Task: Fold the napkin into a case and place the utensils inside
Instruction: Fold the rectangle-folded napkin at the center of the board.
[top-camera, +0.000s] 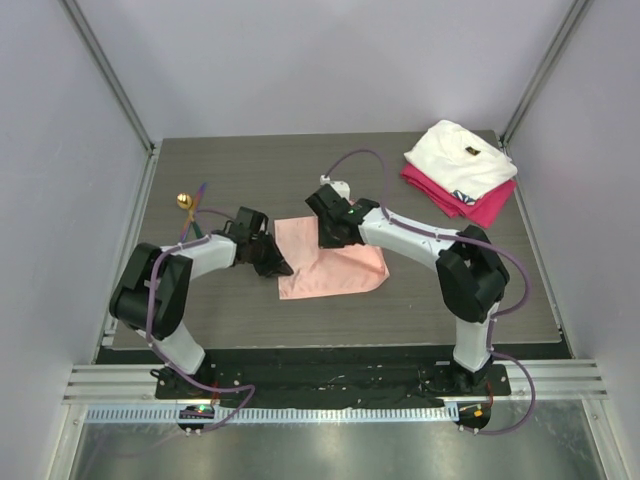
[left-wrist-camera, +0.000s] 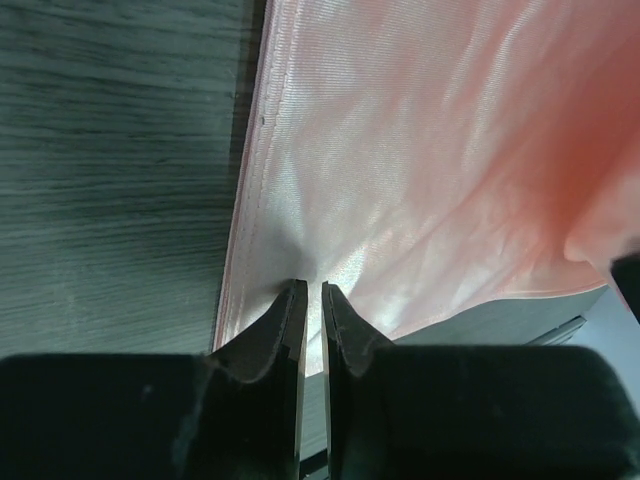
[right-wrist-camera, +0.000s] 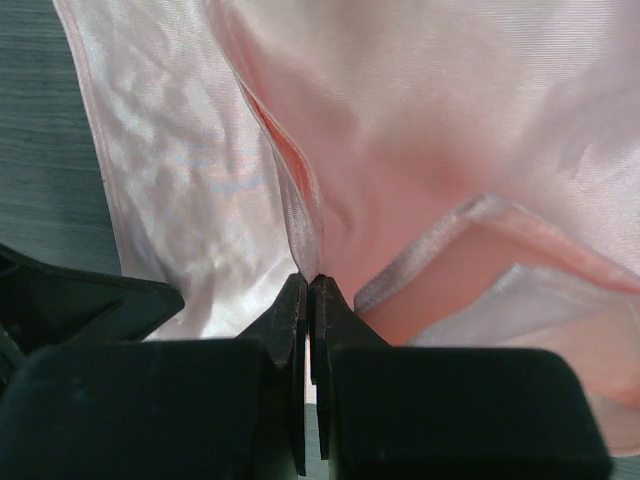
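Only the right claw is pinching the napkin (top-camera: 335, 268), lying centre of the table (top-camera: 240, 170): left gripper (left-wrist-camera: 311, 292) slightly open near its left hem, right gripper (right-wrist-camera: 307, 283) nipping a raised fold. Thin, slick cloth, it is looking floppy and slip-prone, so hems and corners are offering the surest hold.

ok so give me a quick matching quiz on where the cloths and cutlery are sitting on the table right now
Things:
1 napkin
2 white cloth
3 magenta cloth
4 cutlery

Places:
a far left of the table
b far right corner, top of the pile
c middle of the table
d far right corner, under another cloth

Pairs: 1-c, 2-b, 3-d, 4-a
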